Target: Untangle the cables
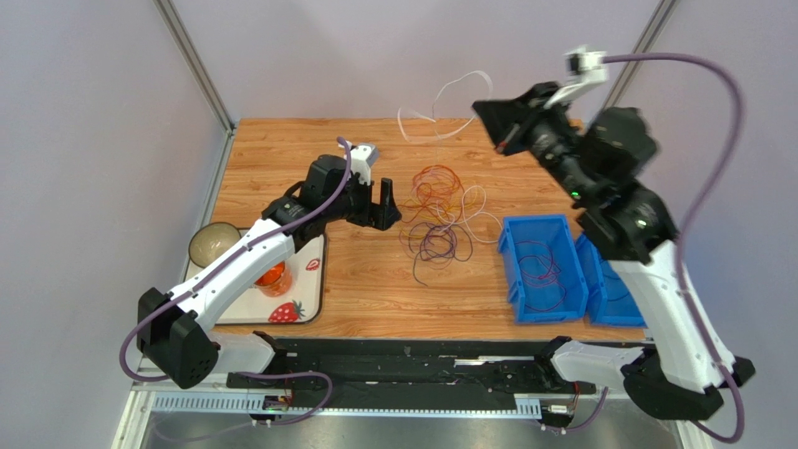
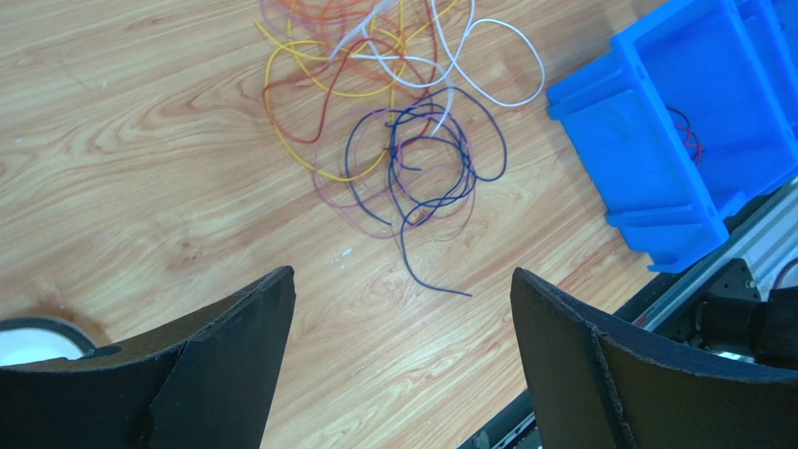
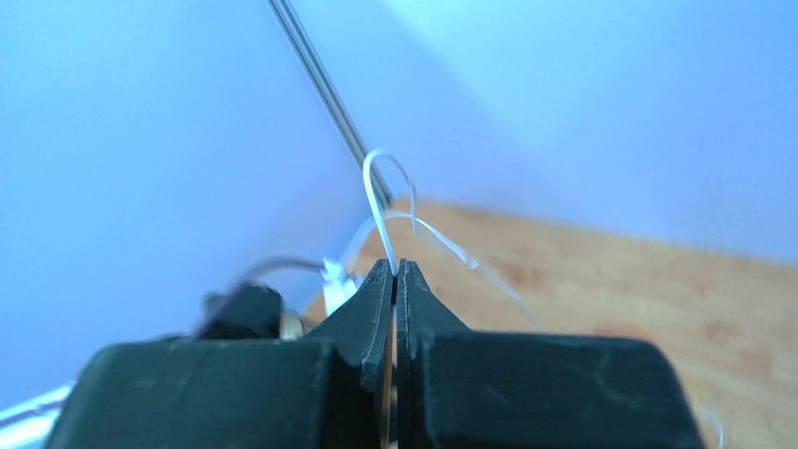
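The cables lie in a loose tangle of orange, red, purple, yellow and white loops on the wooden table's middle, and they fill the top of the left wrist view. One white cable hangs in the air at the far edge, pinched between the tips of my right gripper, which is raised high. In the right wrist view that gripper is shut on the white cable. My left gripper hovers just left of the tangle, open and empty.
A blue bin with a few thin cables inside stands right of the tangle, also visible as the blue bin; a second blue bin sits beside it. At the left are a bowl and a strawberry-print mat.
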